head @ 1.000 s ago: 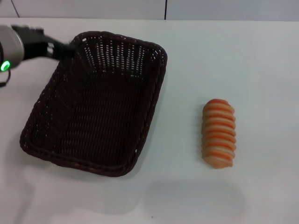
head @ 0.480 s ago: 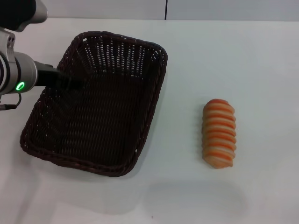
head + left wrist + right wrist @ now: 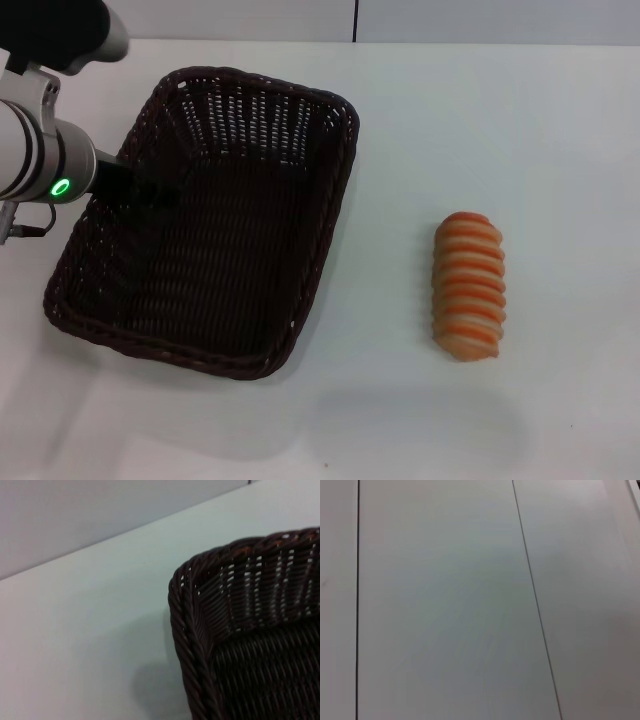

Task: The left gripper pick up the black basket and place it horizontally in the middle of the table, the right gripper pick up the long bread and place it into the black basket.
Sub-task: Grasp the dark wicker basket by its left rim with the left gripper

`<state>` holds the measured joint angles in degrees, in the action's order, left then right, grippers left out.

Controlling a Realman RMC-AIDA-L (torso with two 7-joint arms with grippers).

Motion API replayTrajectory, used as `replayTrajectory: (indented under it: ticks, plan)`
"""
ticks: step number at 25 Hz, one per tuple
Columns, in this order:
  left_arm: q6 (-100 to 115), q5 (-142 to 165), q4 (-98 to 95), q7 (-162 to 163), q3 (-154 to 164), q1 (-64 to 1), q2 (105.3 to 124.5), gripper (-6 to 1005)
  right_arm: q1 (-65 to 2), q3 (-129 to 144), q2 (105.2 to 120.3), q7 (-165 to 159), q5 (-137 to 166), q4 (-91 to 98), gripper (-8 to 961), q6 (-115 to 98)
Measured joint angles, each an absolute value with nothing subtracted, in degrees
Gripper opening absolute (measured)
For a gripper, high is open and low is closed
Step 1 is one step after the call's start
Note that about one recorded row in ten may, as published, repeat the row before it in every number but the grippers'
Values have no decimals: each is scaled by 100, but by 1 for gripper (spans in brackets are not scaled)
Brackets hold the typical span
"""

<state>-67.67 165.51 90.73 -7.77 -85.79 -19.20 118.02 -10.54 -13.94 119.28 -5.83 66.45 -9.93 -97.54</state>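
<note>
The black basket (image 3: 205, 215) lies on the white table (image 3: 520, 130) at the left, its long side running away from me and slightly tilted. My left gripper (image 3: 150, 188) is at the basket's left rim, its black claw dark against the weave. The left wrist view shows a corner of the basket (image 3: 200, 630) close up. The long bread (image 3: 468, 285), orange and cream striped, lies on the table to the right, well apart from the basket. The right gripper is out of view.
The table's far edge meets a grey wall with a dark vertical seam (image 3: 356, 20). The right wrist view shows only pale panels with dark seams (image 3: 535, 600).
My left arm has moved mostly down at the basket's left rim, with only a small move sideways. The basket and bread have not moved.
</note>
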Motion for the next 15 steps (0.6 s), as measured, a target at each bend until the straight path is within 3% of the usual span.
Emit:
replayTrajectory:
  ticks: [12, 15]
  plan:
    - [-7173, 15882, 8742, -2920, -9206, -2559, 11815, 444, -1094, -1384, 11926, -589, 6677, -994, 793, -9765]
    - [-7328, 15322, 8424, -3608, -9717, -2821, 11813, 331, -1097, -1385, 11927, -589, 6680, -993, 791, -9775]
